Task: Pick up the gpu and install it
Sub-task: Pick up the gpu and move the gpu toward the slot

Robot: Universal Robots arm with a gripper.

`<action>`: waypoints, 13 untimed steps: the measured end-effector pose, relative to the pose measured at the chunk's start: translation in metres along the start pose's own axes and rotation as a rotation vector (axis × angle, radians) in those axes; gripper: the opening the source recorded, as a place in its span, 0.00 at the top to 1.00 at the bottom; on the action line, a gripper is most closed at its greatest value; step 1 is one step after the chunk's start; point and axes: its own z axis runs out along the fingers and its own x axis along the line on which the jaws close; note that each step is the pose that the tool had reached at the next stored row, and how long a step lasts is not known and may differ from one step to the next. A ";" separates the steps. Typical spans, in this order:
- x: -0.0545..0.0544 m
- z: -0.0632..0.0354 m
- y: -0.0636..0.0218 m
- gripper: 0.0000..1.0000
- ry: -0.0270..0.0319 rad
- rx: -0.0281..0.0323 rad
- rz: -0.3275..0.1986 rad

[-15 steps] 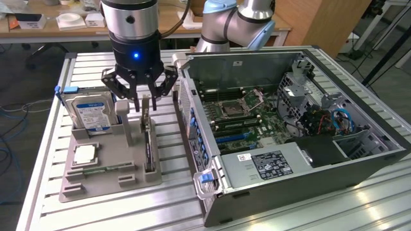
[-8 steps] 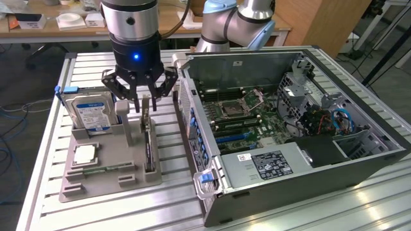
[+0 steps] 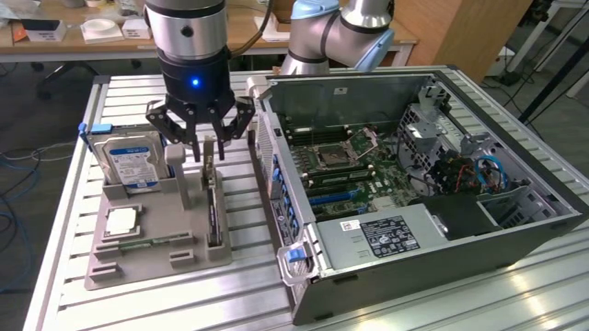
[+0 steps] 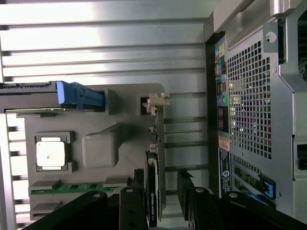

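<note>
gripper [image 3: 208, 148]: above the far end of the grey holder [image 3: 156, 265], jaws wide, one finger on each side of the card
gpu [image 3: 214, 207]: on edge in the slot along the holder's edge nearest the PC case [image 3: 414, 269], not gripped
offset: in the wrist view the card [image 4: 152, 203] sits nearer one finger [image 4: 138, 189] than the other
risk 1: uneven closing would push the card sideways and jam it in the slot
risk 2: a grip on the thin top edge alone could slip or tilt the card
risk 3: the case wall is just beside the card, so any swing could clip it
</note>
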 end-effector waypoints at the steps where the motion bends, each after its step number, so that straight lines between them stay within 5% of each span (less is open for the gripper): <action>1: 0.000 0.0002 0.0000 0.59 0.0000 0.0001 0.000; 13: 0.000 0.0095 -0.0003 0.59 -0.0001 0.0004 0.000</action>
